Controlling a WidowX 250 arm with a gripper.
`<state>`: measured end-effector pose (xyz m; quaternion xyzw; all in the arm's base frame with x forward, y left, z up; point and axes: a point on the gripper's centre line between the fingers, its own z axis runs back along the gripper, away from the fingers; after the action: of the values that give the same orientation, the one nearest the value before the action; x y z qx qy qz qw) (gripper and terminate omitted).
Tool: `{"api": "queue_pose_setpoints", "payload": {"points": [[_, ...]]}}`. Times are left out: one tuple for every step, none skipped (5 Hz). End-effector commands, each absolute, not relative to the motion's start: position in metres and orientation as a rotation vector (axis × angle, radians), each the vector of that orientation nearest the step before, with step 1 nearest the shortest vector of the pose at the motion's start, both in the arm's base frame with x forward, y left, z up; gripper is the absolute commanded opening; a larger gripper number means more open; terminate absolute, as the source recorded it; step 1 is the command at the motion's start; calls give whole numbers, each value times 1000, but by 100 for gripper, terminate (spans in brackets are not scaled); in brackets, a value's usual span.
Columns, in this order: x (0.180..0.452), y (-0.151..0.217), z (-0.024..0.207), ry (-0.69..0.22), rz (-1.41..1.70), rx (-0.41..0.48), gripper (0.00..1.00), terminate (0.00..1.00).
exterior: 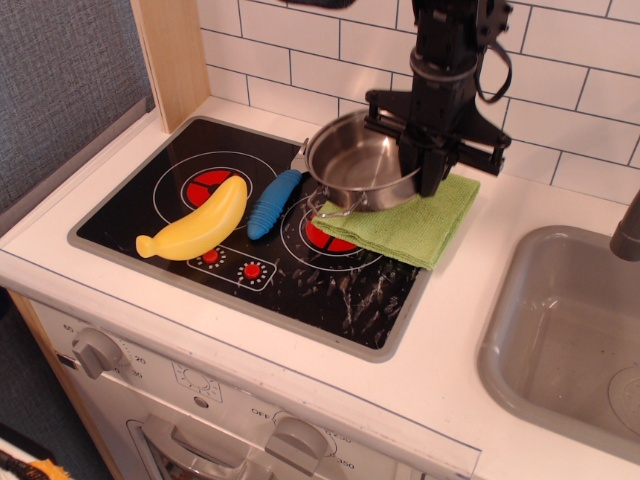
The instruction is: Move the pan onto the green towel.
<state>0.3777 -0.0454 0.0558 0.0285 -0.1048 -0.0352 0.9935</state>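
The tool [432, 160] grips the pan [358, 172] by its rim, tilted low over the towel [420, 222]'s left part, so an early release could tip it off that edge onto the fork handle [273, 203].

The pan [357, 170] covers the middle and left part of the green towel [425, 220], so whether its base touches the cloth cannot be told. It also hides the fork's [272, 203] tines, leaving only the blue handle. The gripper [428, 160] sits at the pan's right rim, its outer fingertip in view. The arm is cut off at the top edge, the sink [560, 335] at the right
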Motion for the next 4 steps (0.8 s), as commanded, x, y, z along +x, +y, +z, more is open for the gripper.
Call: {"api": "queue_pose_setpoints", "payload": {"points": [[373, -54, 61, -249, -115, 46, 0, 0], [375, -57, 60, -253, -129, 39, 0, 0], [376, -51, 64, -279, -89, 0, 100, 0], [377, -41, 77, -302, -78, -23, 100, 0]]}}
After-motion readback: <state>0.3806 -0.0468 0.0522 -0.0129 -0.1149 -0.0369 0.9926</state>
